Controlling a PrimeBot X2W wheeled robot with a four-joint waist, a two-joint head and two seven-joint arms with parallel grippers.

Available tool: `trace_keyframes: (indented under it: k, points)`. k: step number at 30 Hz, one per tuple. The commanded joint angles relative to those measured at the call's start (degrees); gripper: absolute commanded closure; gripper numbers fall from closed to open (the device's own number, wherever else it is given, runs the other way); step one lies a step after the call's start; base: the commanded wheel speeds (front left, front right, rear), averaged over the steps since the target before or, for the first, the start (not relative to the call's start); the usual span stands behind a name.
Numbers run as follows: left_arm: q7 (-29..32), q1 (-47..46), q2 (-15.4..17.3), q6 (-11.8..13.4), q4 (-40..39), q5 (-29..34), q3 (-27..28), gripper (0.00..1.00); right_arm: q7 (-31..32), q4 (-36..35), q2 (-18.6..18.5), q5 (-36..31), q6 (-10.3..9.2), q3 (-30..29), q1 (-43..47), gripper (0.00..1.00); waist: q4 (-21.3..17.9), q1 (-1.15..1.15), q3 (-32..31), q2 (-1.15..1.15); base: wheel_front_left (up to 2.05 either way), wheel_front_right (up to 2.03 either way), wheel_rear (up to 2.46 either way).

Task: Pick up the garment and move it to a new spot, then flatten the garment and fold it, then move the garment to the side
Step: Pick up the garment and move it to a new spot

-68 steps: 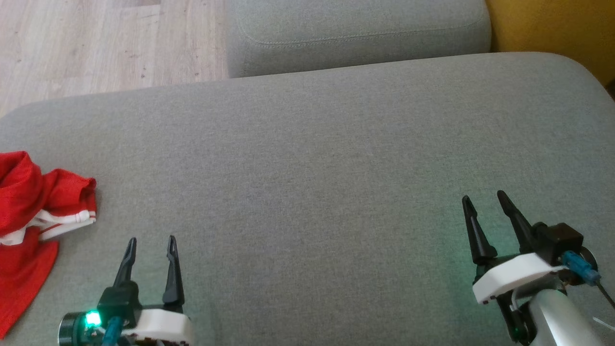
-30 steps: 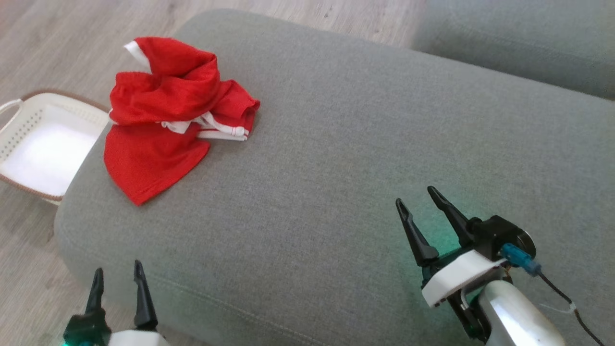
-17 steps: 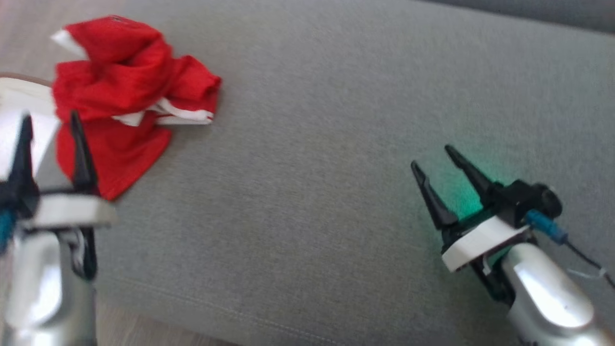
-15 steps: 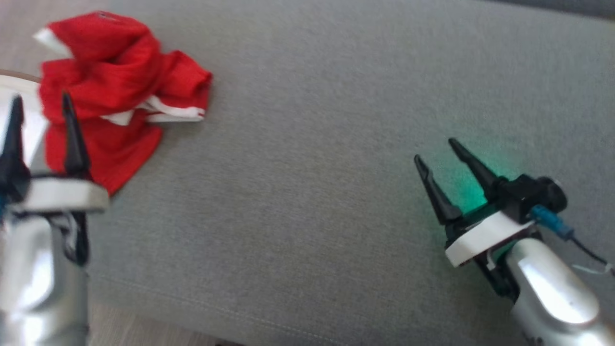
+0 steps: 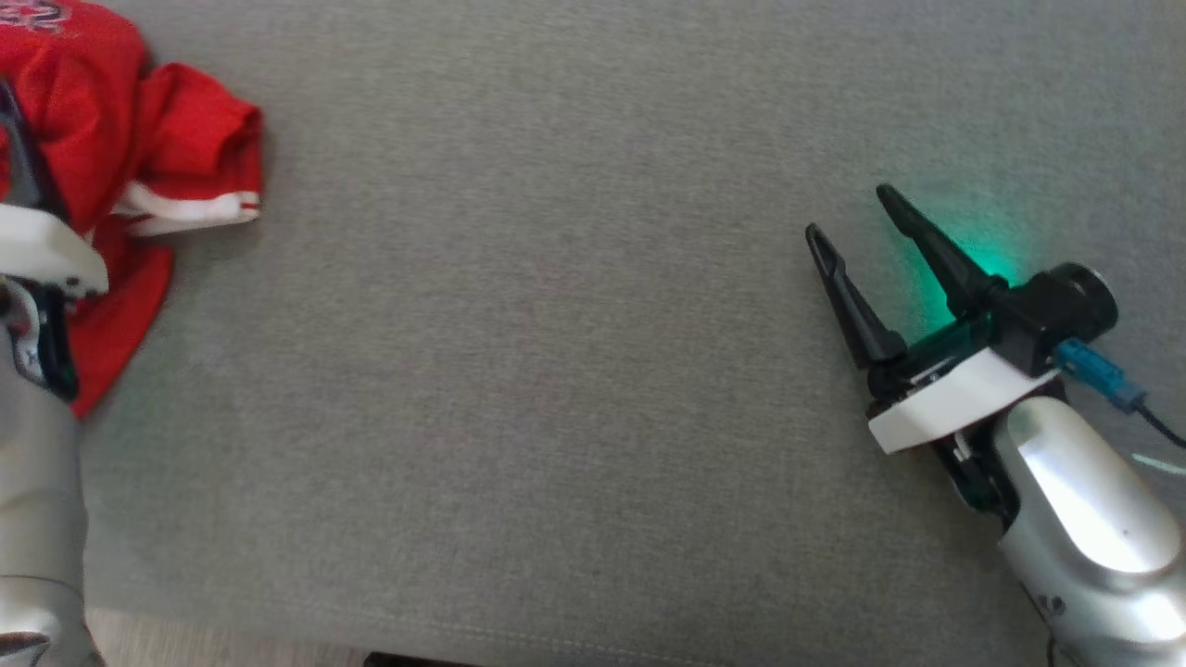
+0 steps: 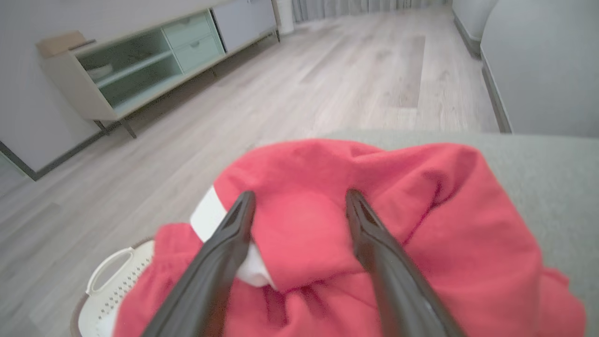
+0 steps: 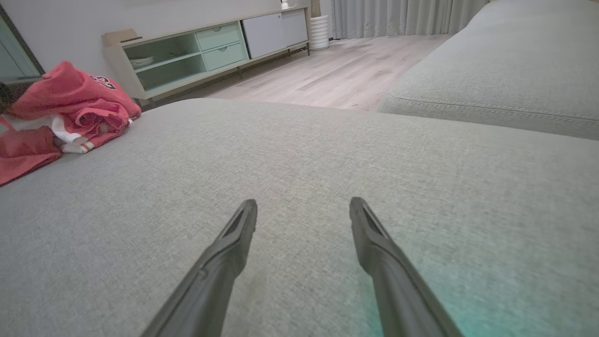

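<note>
The garment (image 5: 157, 139) is a crumpled red shirt with white trim, lying at the left end of the grey sofa seat (image 5: 556, 371). In the left wrist view my left gripper (image 6: 300, 194) is open, its two dark fingers spread over a raised fold of the garment (image 6: 304, 234); whether they touch the cloth I cannot tell. My left arm (image 5: 37, 482) stands at the left edge of the head view. My right gripper (image 5: 845, 211) hovers open and empty over bare cushion far to the right. From the right wrist, the right gripper (image 7: 304, 202) points across the seat, with the garment (image 7: 70, 107) far left.
A white perforated basket (image 6: 107, 281) sits on the wood floor just beyond the sofa's left end. A second grey cushion (image 7: 491, 70) lies beyond the seat. A low cabinet (image 7: 187, 51) stands against the far wall. The seat's front edge (image 5: 463, 630) runs along the bottom.
The head camera has swung, so the whole picture has shifted. My left gripper has come up from the sofa's front edge to over the garment. The right gripper stays open.
</note>
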Motion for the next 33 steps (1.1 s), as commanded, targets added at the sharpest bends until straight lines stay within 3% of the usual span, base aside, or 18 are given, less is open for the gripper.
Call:
trace_keyframes:
  k: [1, 5, 6, 7, 8, 13, 21, 28, 33]
  points:
    - [1.26, -1.23, 3.82, 0.44, 0.31, 0.02, 1.46, 0.0, -0.28, -0.44, -0.98, 0.58, -0.04, 0.56, 0.92, 0.0, -1.28, 0.0, 1.06, 0.0, 0.0, 0.0, 0.0]
    - [5.0, -1.29, 3.21, 0.99, 5.44, -0.1, 0.79, 0.0, -0.28, -0.06, -0.61, 0.94, -0.04, 0.08, 1.05, 0.0, -2.13, 0.0, 1.17, 0.0, 0.0, 0.0, 0.0]
    - [5.82, -1.34, 3.01, 0.89, 6.56, -0.36, 0.75, 0.09, -0.28, 0.08, -0.48, 0.99, -0.04, 0.09, 1.13, 0.0, -2.3, 0.0, 0.99, 0.0, 0.0, 0.0, 0.0]
    - [5.9, -1.51, 2.92, 0.82, 7.09, -0.42, 0.59, 0.74, -0.28, 0.25, -0.34, 1.05, -0.04, 0.08, 1.22, 0.0, -2.42, 0.0, 0.79, 0.0, 0.0, 0.0, 0.0]
    - [5.78, -1.63, 2.97, 0.86, 7.44, -0.33, 0.38, 1.0, -0.28, 0.44, -0.18, 1.12, -0.04, 0.09, 1.3, 0.0, -2.53, 0.0, 0.48, 0.0, 0.0, 0.0, 0.0]
    - [3.87, -3.07, 3.87, 0.39, 7.4, 0.15, -0.79, 1.0, -0.28, 1.09, 1.67, 1.59, -0.04, -0.06, 1.49, 0.0, -3.35, 0.0, -2.28, 0.0, 0.0, 0.0, 0.0]
    - [-2.77, -8.71, 4.09, -1.74, -1.21, 2.69, -6.55, 1.0, -0.28, 1.94, 5.6, 2.29, -0.04, 0.14, 3.13, 0.0, -6.08, 0.0, -9.34, 0.0, 0.0, 0.0, 0.0]
    - [-2.97, -9.34, 0.77, -2.54, -9.62, 2.58, -12.09, 1.0, -0.28, 2.34, 9.12, 2.82, -0.04, 1.1, 5.04, 0.0, -11.33, 0.0, -13.66, 0.0, 0.0, 0.0, 0.0]
    - [-1.63, -6.66, -4.16, -2.72, -16.22, 0.38, -16.98, 1.0, -0.28, 2.49, 11.23, 3.03, -0.04, 3.04, 5.83, 0.0, -17.08, 0.0, -15.14, 0.0, 0.0, 0.0, 0.0]
